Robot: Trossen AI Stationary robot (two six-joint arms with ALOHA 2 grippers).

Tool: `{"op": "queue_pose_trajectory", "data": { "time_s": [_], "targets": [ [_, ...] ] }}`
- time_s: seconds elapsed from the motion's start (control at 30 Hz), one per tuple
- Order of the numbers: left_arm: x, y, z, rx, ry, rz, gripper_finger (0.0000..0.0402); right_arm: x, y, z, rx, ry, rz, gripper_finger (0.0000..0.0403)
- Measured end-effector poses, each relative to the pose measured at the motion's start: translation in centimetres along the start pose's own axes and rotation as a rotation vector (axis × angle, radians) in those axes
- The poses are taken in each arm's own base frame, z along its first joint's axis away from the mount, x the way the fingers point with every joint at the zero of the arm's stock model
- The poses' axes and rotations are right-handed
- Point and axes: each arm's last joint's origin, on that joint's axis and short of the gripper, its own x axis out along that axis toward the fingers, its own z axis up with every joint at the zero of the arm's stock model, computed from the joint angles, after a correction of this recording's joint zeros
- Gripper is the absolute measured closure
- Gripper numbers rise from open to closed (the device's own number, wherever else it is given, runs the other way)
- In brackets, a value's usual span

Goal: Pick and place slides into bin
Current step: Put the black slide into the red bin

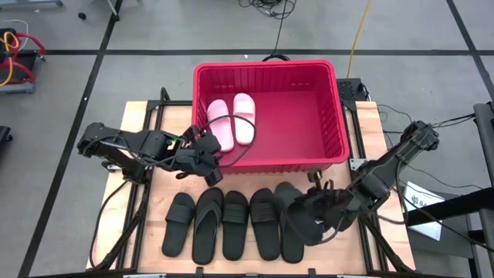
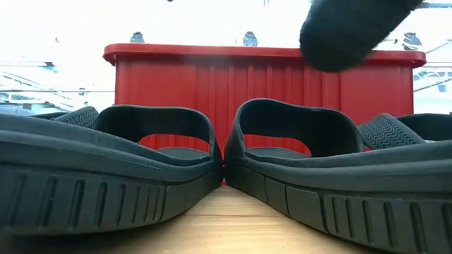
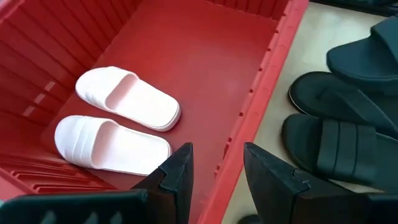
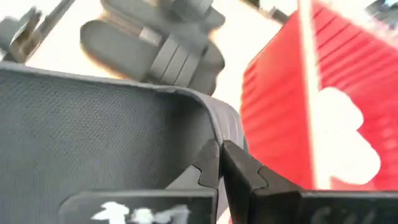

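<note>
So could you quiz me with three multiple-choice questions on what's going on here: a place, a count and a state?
1. Where are the pink slides?
A. on the table
B. in the red bin
C. on the floor

2. How many black slides lie on the table?
A. two
B. five
C. eight

3. What is the right gripper doing?
A. hanging empty
B. resting inside the bin
C. shut on a black slide

Answers: 1 B, both lie on the bin's floor. 2 B, five in a row. 3 C, its fingers pinch the sole's edge.
</note>
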Motion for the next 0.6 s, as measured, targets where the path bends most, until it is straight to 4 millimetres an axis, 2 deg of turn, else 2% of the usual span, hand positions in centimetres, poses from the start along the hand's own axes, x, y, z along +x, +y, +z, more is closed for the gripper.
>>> {"op": "queue_pose_trajectory", "data": {
  "time_s": [0.27, 0.47, 0.6],
  "targets": [
    [-0.4, -0.7, -0.4, 0.022, -0.003, -0.021, 0.0266, 1.5, -3.0, 1.8, -0.144, -0.098, -0.138, 0.0403],
    [-0.6, -0.8, -0.5, 0.005, -0.004, -0.027, 0.0266, 2.6, -6.6, 2.2, -0.236, -0.098, -0.254, 0.0403],
    [-0.6, -0.9, -0.5, -0.002, -0.005, -0.027, 0.0266, 3.2, -9.3, 2.4, -0.281, -0.071, -0.395, 0.0403]
  ]
}}
